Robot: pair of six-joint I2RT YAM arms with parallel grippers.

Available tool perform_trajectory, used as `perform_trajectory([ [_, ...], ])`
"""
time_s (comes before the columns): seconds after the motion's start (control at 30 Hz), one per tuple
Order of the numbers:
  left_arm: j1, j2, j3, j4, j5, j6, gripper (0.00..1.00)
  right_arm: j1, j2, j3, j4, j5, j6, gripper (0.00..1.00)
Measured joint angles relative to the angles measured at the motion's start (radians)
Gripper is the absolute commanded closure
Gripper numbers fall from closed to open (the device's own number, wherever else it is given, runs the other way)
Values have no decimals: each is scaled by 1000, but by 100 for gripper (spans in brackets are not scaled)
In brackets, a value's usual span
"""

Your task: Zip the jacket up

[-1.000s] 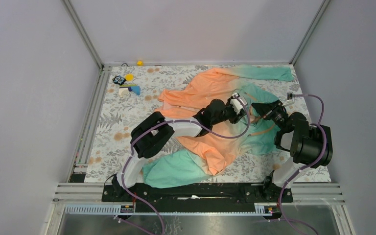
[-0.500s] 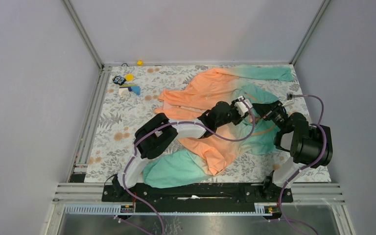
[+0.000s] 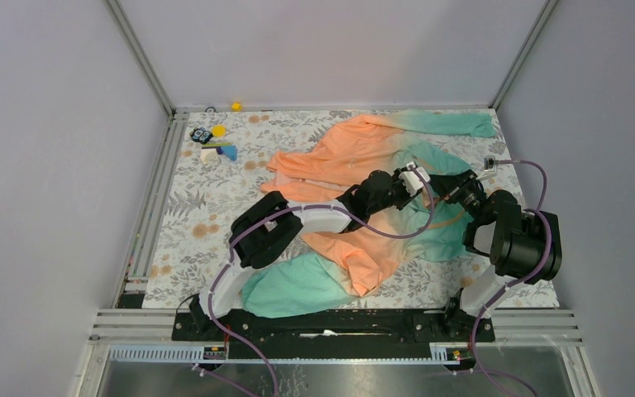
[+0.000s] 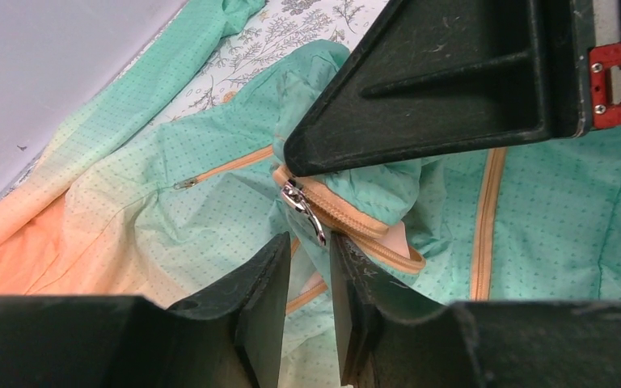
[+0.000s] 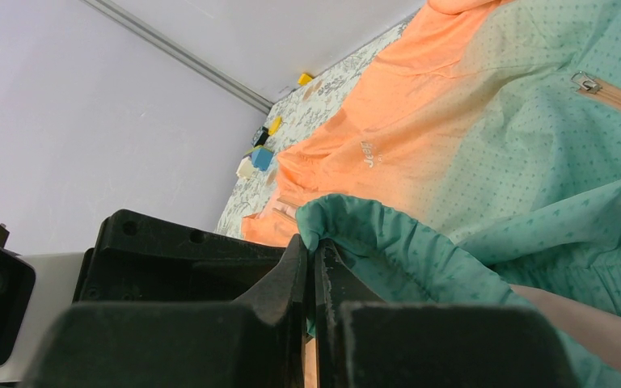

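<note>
The jacket lies spread on the table, orange at the back and mint-teal toward the front and right. My left gripper reaches far right over its teal part. In the left wrist view its jaws stand a narrow gap apart, and the tip of the silver zipper pull hangs just at that gap, on the orange zipper. My right gripper is shut on a raised fold of the teal hem. Its pinch sits right next to the pull.
Small coloured toys lie at the table's back left, with a yellow piece on the back rail. The small grey thing near the right edge is my right arm's wrist camera. Metal frame rails and grey walls bound the table.
My left gripper has moved to the right, closer to the right gripper and the zipper pull. The right gripper has kept its hold on the hem.
</note>
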Motion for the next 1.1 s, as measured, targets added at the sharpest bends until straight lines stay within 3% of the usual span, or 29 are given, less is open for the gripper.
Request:
perform_trajectory([
  [0.2, -7, 0, 0, -6, -6, 17, 65, 0, 0, 0, 0, 0, 0, 100],
  [0.9, -16, 2, 44, -35, -59, 31, 76, 0, 0, 0, 0, 1, 0, 100],
  [1.1, -22, 2, 54, -60, -67, 48, 84, 0, 0, 0, 0, 1, 0, 100],
])
